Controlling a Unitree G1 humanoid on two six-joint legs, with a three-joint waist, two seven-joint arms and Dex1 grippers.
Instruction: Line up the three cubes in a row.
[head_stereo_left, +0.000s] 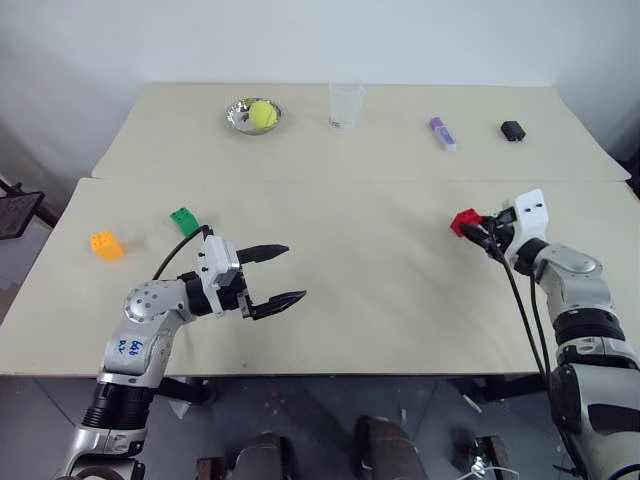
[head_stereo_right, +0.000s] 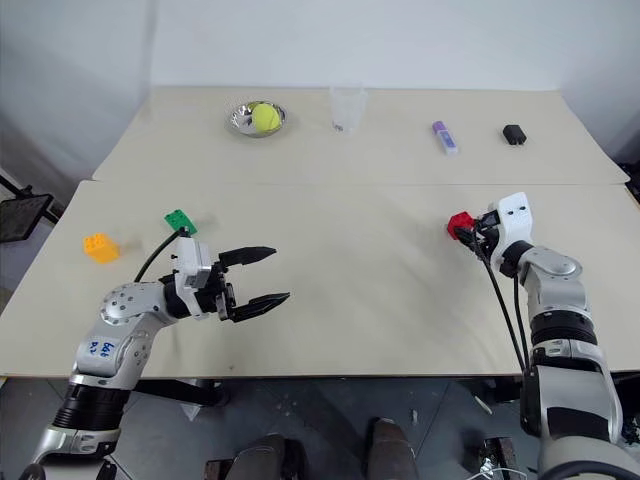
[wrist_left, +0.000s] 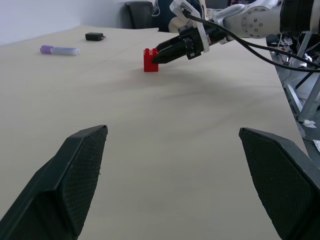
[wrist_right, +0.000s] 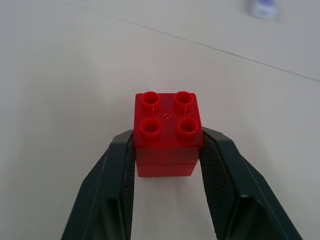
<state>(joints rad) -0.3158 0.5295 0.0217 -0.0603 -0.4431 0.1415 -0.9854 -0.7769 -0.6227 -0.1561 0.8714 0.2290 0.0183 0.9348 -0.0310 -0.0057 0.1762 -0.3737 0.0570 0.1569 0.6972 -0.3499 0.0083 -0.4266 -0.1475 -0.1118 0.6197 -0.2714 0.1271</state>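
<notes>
The red cube (head_stereo_left: 463, 221) is held just above the table at the right. In the right wrist view my right gripper (wrist_right: 167, 139) is shut on the red cube (wrist_right: 166, 132), one black finger pressed against each side. The left wrist view shows the same grip from across the table, at the red cube (wrist_left: 150, 59). The green cube (head_stereo_left: 184, 220) and the orange-yellow cube (head_stereo_left: 106, 244) lie far apart from it on the table's left side. My left gripper (head_stereo_left: 292, 272) hovers open just right of the green cube, pointing toward the table's middle with nothing between its fingers.
On the far table stand a metal bowl (head_stereo_left: 238, 122) holding a tennis ball (head_stereo_left: 263, 114), a clear glass (head_stereo_left: 346, 104), a purple-and-white stick (head_stereo_left: 442, 132) and a small black block (head_stereo_left: 513, 130). A seam (head_stereo_left: 350, 181) runs between the two tables.
</notes>
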